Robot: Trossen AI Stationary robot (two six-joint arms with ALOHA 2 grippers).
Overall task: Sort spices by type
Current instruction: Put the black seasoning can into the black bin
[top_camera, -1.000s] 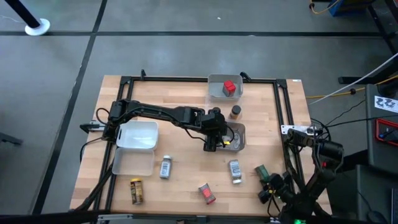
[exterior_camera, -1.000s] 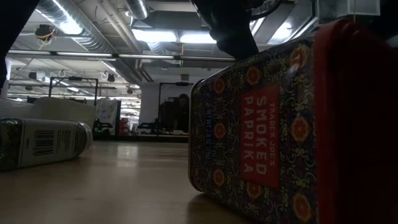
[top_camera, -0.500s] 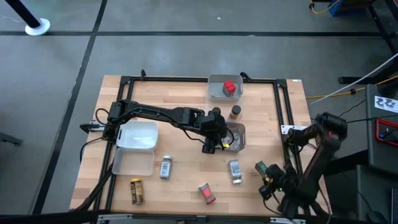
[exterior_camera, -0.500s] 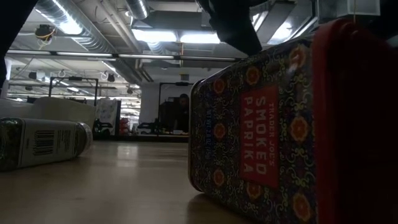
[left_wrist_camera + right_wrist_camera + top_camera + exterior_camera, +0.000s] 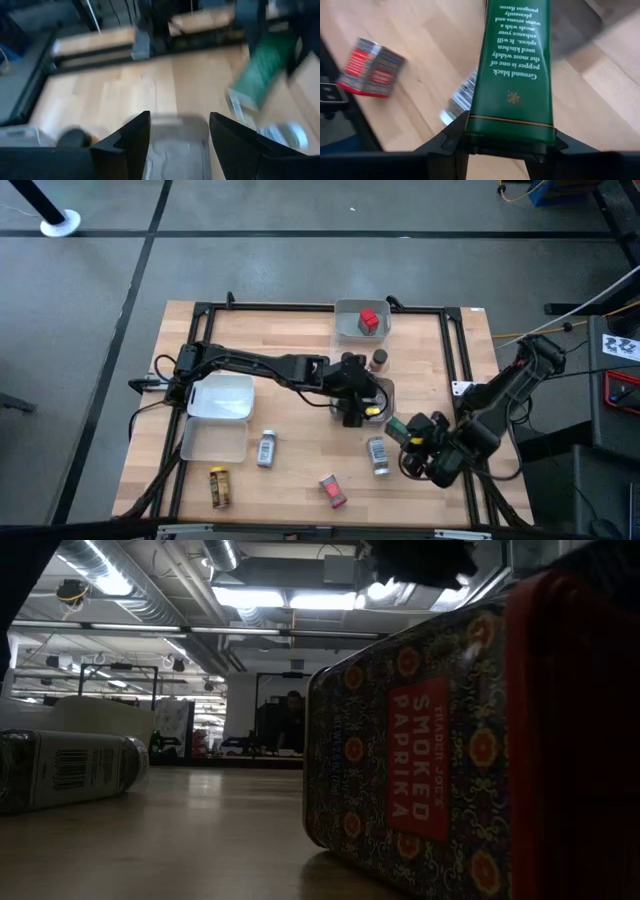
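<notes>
My right gripper (image 5: 412, 436) is shut on a green pepper tin (image 5: 512, 70), which shows in the high view as the green tin (image 5: 398, 427), right of a clear tray (image 5: 385, 388) at mid table. My left gripper (image 5: 352, 414) is open and hovers over that tray's left edge; its wrist view shows the tray (image 5: 175, 147) between the fingers and the green tin (image 5: 261, 72) beyond. A red box (image 5: 368, 320) sits in a far tray. A brown jar (image 5: 378, 360), two silver jars (image 5: 266, 448) (image 5: 377, 454), a yellow jar (image 5: 218, 487) and a red box (image 5: 332, 491) lie on the table. My right gripper pinches the green tin between its two fingers at one end (image 5: 512, 131), one finger on each narrow side. The tin sticks out forward along the fingers, toward the table's left. It is lifted clear of the table and tilted.
Two larger clear trays (image 5: 220, 398) (image 5: 213, 440) sit on the table's left half under the left arm. A black frame (image 5: 455, 350) runs along the table's edges. In the low view a red paprika tin (image 5: 420, 760) lies close and a silver jar (image 5: 70, 770) lies on its side.
My right arm has swung from the near right corner toward the table's left and far side, carrying the green tin up off the table toward the middle tray. My left gripper has shifted slightly to the right over that tray.
</notes>
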